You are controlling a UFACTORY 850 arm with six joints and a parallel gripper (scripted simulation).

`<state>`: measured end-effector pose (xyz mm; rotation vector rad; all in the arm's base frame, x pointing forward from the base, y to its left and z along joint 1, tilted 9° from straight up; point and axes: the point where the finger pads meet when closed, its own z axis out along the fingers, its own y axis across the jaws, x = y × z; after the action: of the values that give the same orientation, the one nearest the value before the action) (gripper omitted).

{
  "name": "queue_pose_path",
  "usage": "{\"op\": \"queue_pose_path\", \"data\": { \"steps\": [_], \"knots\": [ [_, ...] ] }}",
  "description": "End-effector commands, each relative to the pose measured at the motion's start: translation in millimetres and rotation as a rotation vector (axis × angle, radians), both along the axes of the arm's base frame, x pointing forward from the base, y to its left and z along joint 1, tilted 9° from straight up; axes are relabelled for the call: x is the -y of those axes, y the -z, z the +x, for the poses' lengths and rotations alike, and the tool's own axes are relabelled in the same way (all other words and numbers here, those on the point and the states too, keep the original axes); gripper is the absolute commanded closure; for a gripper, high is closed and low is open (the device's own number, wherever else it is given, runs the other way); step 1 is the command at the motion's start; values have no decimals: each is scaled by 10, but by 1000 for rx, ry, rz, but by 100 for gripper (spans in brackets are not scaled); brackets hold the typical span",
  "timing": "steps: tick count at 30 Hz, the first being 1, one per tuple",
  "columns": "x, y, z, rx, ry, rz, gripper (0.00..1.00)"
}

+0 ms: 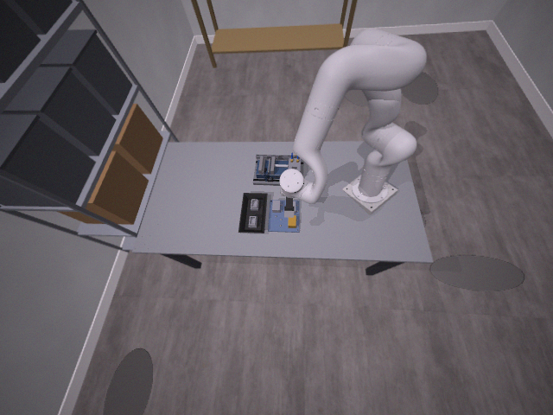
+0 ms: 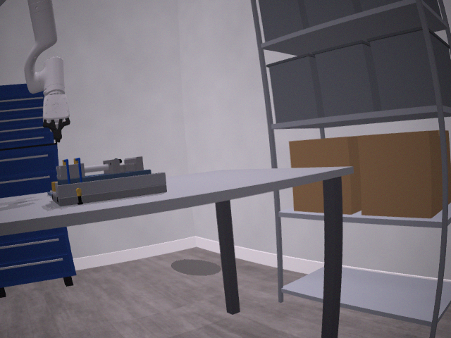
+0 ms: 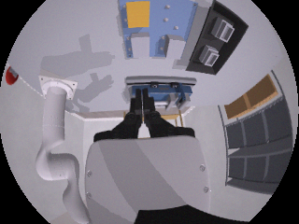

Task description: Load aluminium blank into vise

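My gripper (image 2: 57,137) is shut with nothing in it. It hangs well above the table, between the vise (image 2: 109,179) and the infeed plate. In the wrist view the closed fingers (image 3: 145,108) point down over the vise (image 3: 157,90) and hide part of its opening. The blue infeed plate carries a brass blank (image 1: 292,221) at its near right and a light grey aluminium blank (image 1: 276,205) at its far left. The brass blank also shows in the wrist view (image 3: 137,14). The black outfeed tray (image 1: 253,212) holds two finished parts (image 1: 254,204) (image 1: 253,220), lying flat.
The vise (image 1: 272,169) stands behind the plate, with blue hoses (image 2: 72,169) at the end near my arm. The arm's base (image 1: 371,192) is bolted at the table's right. A shelf rack with brown boxes (image 1: 129,165) stands off the table's left end.
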<state>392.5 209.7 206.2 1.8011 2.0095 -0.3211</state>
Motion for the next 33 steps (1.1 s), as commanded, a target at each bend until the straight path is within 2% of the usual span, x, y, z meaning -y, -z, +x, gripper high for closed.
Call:
{"op": "queue_pose_path", "data": {
  "steps": [1,9,11,13,15,19,21,22,33],
  "knots": [
    [-5,-6,5,1,0,1,100],
    [3,2,-6,-9,-2,21,100],
    [30,26,-39,-45,-12,112,100],
    [30,26,-39,-45,-12,112,100],
    [52,25,-43,-63,-30,233,100],
    [72,-5,-5,-51,-49,332,100],
    [75,-10,2,-48,-51,343,100],
    [75,-10,2,-48,-51,343,31],
    [75,-10,2,-48,-51,343,31]
  ]
}}
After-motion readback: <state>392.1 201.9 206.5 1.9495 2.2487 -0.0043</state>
